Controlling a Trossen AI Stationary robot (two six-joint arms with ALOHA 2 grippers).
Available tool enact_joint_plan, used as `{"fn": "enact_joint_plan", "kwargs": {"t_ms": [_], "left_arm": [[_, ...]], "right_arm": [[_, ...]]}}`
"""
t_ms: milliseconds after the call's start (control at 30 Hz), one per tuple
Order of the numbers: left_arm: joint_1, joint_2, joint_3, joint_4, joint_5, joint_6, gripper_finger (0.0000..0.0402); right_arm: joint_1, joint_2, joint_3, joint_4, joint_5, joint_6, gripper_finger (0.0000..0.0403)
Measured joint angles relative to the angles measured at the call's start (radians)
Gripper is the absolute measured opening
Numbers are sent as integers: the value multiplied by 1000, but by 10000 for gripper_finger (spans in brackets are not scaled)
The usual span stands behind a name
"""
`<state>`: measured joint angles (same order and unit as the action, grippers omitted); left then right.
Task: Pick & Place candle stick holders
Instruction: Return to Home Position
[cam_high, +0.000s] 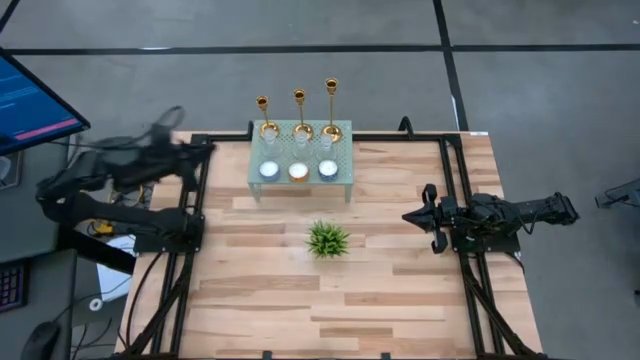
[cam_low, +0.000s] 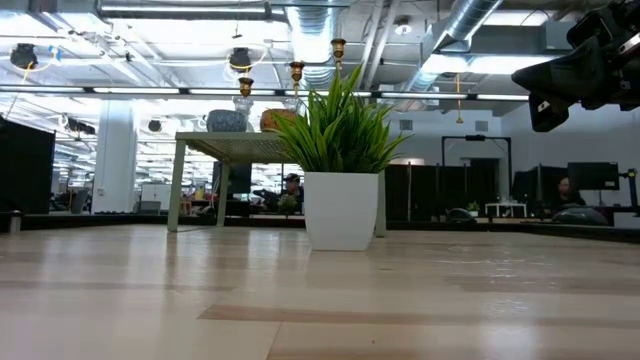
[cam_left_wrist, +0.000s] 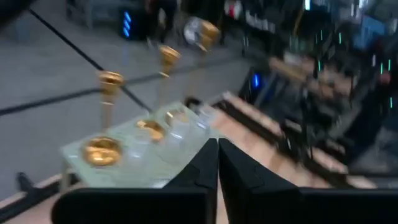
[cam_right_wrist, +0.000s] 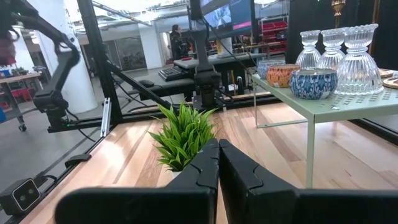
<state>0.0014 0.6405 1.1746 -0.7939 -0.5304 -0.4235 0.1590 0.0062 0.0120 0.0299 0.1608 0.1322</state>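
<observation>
Three gold candle stick holders (cam_high: 300, 115) stand in a row by their round bases on the back part of a small pale green stand (cam_high: 345, 150) at the table's far middle; the left wrist view shows them too (cam_left_wrist: 109, 84). My left gripper (cam_left_wrist: 217, 155) is shut and empty. It is raised by the table's far left corner (cam_high: 200, 150), left of the stand and apart from it. My right gripper (cam_high: 410, 215) is shut and empty at the table's right side, pointing level toward the plant (cam_right_wrist: 217, 152).
In front of the holders, the stand carries clear glass cups (cam_high: 299, 144) and round tealights (cam_high: 298, 171). A small green plant in a white pot (cam_low: 340, 195) stands mid-table, nearer than the stand. Black frame rails (cam_high: 190, 250) run along both table sides.
</observation>
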Motion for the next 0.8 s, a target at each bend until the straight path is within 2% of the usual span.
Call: {"fn": "enact_joint_plan", "kwargs": {"t_ms": [100, 200, 400, 633, 800], "left_arm": [[-50, -110, -98, 39, -85, -4, 6], [-75, -170, -224, 59, -98, 3, 4], [-81, -276, -427, 207, -107, 54, 5], [-80, -435, -628, 371, 16, 131, 5], [-80, -584, -725, 473, 82, 213, 4]], "right_arm": [[0, 0, 0, 0, 0, 0, 0], [0, 0, 0, 0, 0, 0, 0], [0, 0, 0, 0, 0, 0, 0], [0, 0, 0, 0, 0, 0, 0], [0, 0, 0, 0, 0, 0, 0]]}}
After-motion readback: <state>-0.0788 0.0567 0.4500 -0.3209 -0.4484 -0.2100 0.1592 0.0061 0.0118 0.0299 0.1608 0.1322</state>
